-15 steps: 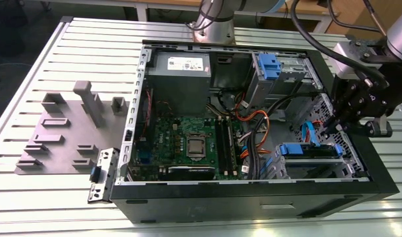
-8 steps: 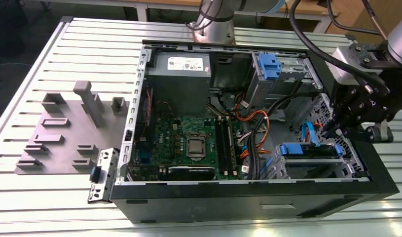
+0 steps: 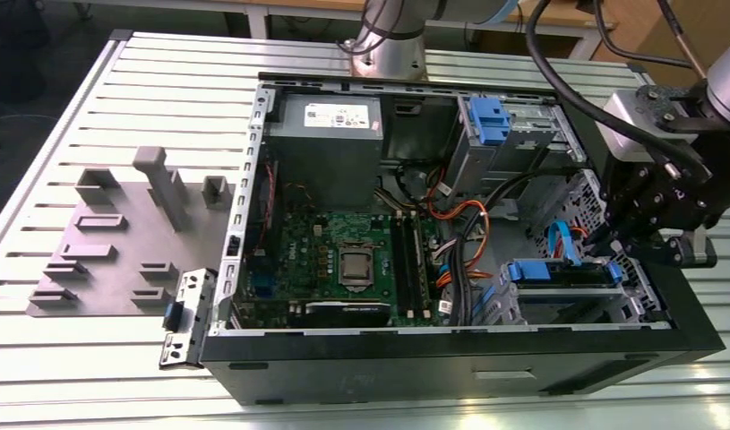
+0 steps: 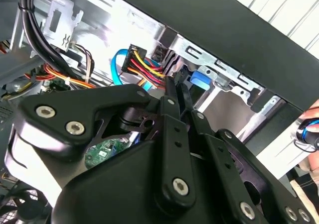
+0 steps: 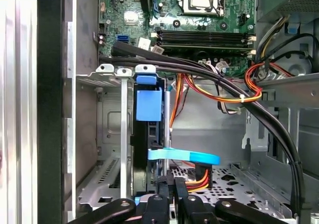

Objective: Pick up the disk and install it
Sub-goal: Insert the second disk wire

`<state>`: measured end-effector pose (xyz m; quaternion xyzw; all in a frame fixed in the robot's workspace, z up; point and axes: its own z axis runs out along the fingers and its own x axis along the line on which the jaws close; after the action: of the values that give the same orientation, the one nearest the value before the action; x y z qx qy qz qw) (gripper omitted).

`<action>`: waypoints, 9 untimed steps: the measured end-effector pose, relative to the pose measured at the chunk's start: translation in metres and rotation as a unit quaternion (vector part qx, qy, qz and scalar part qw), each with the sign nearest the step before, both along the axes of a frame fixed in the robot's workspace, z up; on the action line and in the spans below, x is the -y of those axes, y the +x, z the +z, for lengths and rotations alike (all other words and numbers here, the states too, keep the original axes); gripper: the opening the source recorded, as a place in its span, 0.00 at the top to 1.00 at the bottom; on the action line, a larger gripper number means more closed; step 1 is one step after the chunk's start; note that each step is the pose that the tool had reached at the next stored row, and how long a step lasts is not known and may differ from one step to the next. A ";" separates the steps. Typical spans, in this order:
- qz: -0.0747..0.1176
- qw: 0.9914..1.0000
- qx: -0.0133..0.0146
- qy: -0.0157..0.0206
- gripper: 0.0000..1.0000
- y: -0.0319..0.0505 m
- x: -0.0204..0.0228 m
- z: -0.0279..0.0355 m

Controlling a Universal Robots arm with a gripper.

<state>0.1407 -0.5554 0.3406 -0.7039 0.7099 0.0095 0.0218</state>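
Observation:
The disk (image 3: pixel 560 274) sits on edge in the metal bay at the case's front corner, on the exterior view's right, with its blue bracket rail (image 5: pixel 148 104) facing up. A blue cable (image 5: pixel 183 157) crosses over it. My gripper (image 3: pixel 628 244) reaches into the case right above that bay. Its two thin black fingers (image 5: pixel 163 191) stand pressed close together at the disk's end, with something thin most likely between them. In the second wrist view the gripper (image 4: pixel 178 87) has its fingertips a short way from the blue tab (image 4: pixel 202 79) of the disk.
The open black case (image 3: pixel 460 354) lies on a slatted table. It holds a motherboard (image 3: pixel 347 255), a grey power-supply box (image 3: pixel 329 118) and a blue-tabbed cage (image 3: pixel 493 121). Black and orange cables (image 5: pixel 234 92) run beside the bay. A grey fixture (image 3: pixel 125 237) stands at the exterior view's left. A hand (image 4: pixel 310 129) is nearby.

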 end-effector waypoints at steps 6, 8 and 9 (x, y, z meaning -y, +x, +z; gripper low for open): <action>0.000 1.000 0.001 0.000 0.83 -0.0022 0.0038 0.0000; 0.000 1.000 0.001 0.000 0.83 -0.0023 0.0057 0.0001; 0.000 1.000 0.001 0.000 0.83 -0.0024 0.0064 0.0001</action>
<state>0.1383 -0.5618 0.3407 -0.7040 0.7098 0.0086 0.0225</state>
